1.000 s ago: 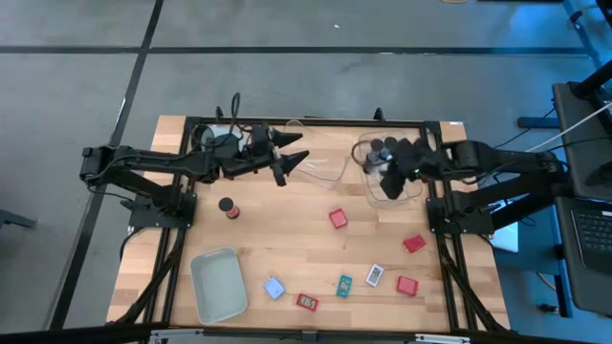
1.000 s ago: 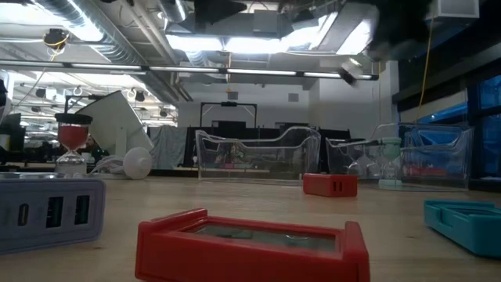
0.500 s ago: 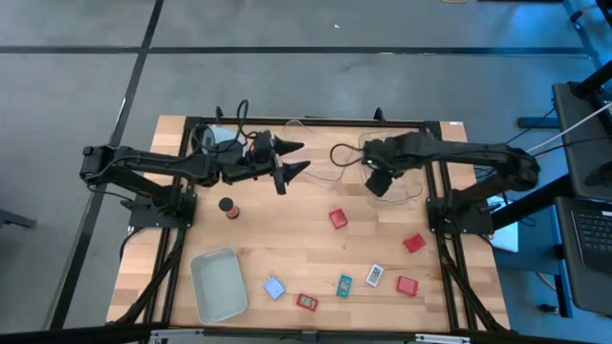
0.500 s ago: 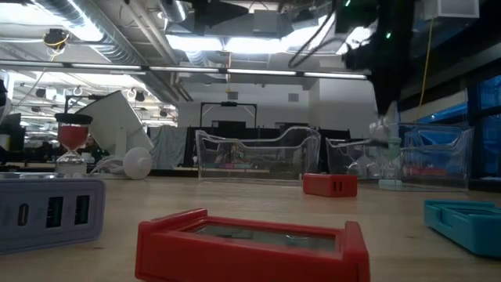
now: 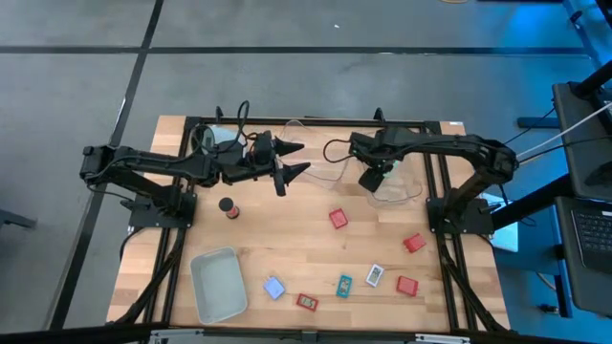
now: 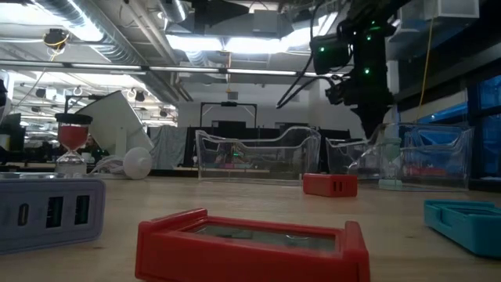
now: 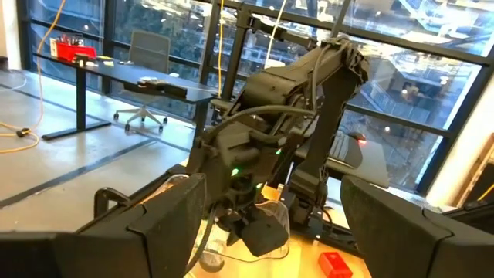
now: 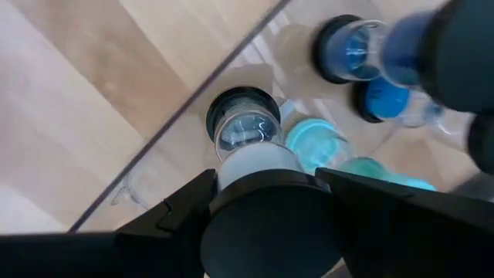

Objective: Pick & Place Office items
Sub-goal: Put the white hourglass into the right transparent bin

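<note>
While both arms are reaching over the far half of the table, the right tool is hanging at the left edge of a clear bin; its fingers are partly open. Black, blue and teal cylinders are standing inside that bin. The left tool is hovering with fingers spread wide, holding nothing. A grey-white bin is lying near left. Red blocks and small cards are lying scattered across the near right.
</note>
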`<state>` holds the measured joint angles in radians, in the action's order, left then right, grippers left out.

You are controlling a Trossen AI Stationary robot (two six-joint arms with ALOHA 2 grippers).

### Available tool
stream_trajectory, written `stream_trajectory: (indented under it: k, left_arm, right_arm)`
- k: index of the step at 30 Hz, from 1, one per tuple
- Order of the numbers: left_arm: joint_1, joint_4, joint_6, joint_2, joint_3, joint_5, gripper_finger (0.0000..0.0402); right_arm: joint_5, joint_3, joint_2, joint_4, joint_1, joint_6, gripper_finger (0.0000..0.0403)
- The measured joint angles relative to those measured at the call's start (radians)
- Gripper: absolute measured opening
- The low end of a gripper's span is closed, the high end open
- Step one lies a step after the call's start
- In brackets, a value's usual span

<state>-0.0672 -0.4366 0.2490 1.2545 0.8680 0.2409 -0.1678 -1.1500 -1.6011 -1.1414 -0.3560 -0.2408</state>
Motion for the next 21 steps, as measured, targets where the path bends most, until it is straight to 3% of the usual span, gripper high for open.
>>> stream_trajectory:
  k: [21]
  left_arm:
    - [-0.001, 0.0, -0.054, 0.0, 0.0, 0.001, 0.0296]
  right_arm:
    - [0.033, 0.0, -0.032, 0.07, -0.089, 0.078, 0.021]
